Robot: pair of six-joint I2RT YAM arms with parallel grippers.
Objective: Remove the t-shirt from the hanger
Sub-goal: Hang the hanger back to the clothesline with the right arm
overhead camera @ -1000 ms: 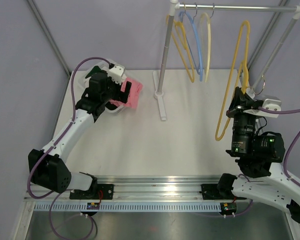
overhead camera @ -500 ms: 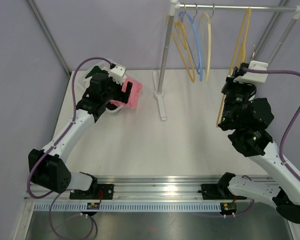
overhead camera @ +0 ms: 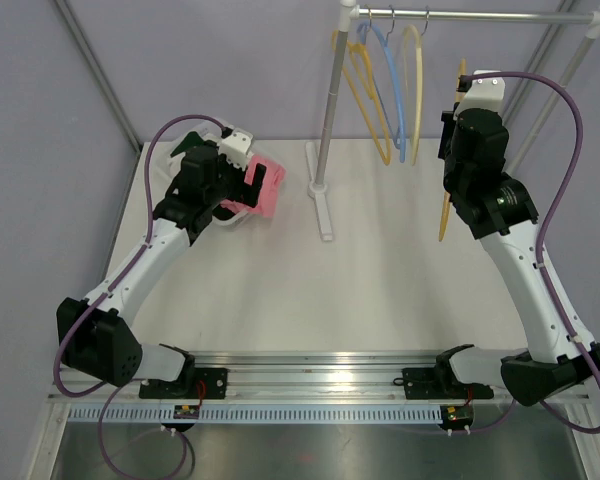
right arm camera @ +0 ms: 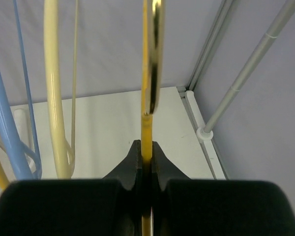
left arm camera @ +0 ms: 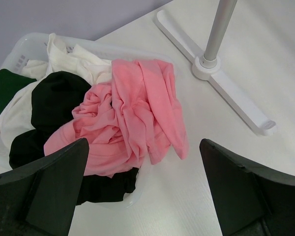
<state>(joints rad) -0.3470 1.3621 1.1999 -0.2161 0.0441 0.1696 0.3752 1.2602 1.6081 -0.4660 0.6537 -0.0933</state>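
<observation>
The pink t-shirt (left arm camera: 132,118) lies crumpled on a pile of white, black and green clothes in a white basket (left arm camera: 19,46) at the table's far left, with one edge hanging over the rim. It also shows in the top view as the t-shirt (overhead camera: 265,188). My left gripper (left arm camera: 142,147) hovers open just above it, fingers wide apart and holding nothing. My right gripper (right arm camera: 146,150) is shut on the stem of a bare yellow hanger (right arm camera: 146,130), held high near the rail. From above, that hanger (overhead camera: 444,215) dangles below the right gripper (overhead camera: 454,112).
A clothes rack stands at the back: its pole (overhead camera: 332,100), white foot (overhead camera: 321,205) and top rail (overhead camera: 470,15). Yellow, blue and cream hangers (overhead camera: 390,90) hang on the rail left of my right arm. The rack's foot (left arm camera: 226,93) lies right of the basket.
My right arm has swung back and a little down, carrying the yellow hanger toward the back of the table. The left arm and the t-shirt have not moved.
</observation>
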